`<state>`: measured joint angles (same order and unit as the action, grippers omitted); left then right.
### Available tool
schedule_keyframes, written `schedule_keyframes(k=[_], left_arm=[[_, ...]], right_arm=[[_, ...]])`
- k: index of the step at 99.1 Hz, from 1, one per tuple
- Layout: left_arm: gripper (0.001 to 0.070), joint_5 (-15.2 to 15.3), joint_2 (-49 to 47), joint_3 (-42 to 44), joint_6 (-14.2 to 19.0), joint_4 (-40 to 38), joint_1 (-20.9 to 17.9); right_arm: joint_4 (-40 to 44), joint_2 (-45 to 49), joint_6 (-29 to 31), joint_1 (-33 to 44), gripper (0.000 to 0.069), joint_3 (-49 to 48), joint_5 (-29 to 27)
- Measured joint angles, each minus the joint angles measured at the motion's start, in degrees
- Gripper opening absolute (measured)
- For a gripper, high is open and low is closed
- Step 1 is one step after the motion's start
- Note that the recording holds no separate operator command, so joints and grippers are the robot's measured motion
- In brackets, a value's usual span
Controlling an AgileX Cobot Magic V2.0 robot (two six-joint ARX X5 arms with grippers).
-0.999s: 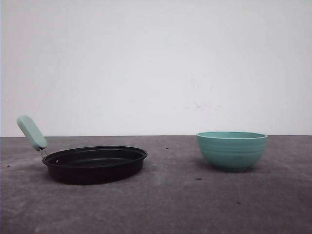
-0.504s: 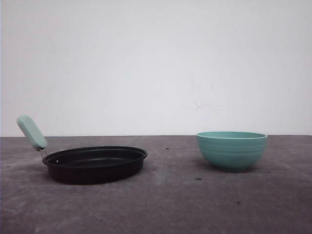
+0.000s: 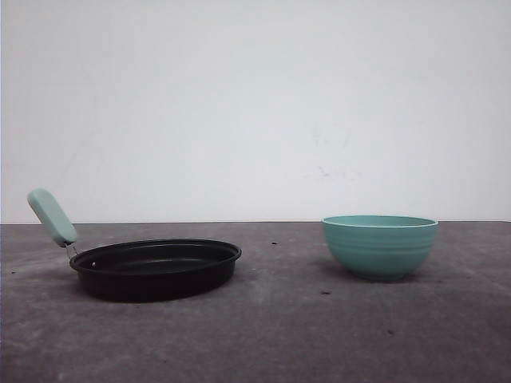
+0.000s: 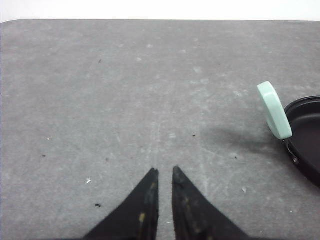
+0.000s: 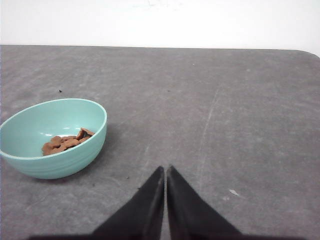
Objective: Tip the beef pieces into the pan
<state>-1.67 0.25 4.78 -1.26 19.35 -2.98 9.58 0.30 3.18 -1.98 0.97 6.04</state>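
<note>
The black pan [image 3: 156, 270] lies on the left of the grey table, its mint-green handle [image 3: 53, 216] pointing up and to the left. In the left wrist view the pan [image 4: 307, 137] is at the frame's edge, well off to the side of my left gripper [image 4: 164, 171]. That gripper is shut, a thin slit between its fingers, nothing held. The beef pieces [image 5: 64, 142] are a small brown heap inside the teal bowl [image 5: 75, 150], which stands on the right of the table [image 3: 380, 246]. My right gripper [image 5: 165, 168] is shut and empty, a short way from the bowl.
The grey tabletop [image 3: 279, 335] carries a few dark specks and scratches. A white wall [image 3: 255, 104] rises behind its far edge. Bare table lies between pan and bowl.
</note>
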Motion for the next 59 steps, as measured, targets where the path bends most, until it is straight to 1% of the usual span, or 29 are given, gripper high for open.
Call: schedule_keyframes(k=[28,36,59], left_arm=[[0.0023,0.0,0.0,0.0,0.0,0.0,0.0],[0.0023,0.0,0.0,0.0,0.0,0.0,0.0],[0.0023,0.0,0.0,0.0,0.0,0.0,0.0]], right_arm=[[0.0,0.0,0.0,0.0,0.0007,0.0,0.0],[0.0,0.0,0.1,0.0,0.0007,0.0,-1.0],[0.3,0.0,2.5,0.0,0.0007,0.0,-1.8]])
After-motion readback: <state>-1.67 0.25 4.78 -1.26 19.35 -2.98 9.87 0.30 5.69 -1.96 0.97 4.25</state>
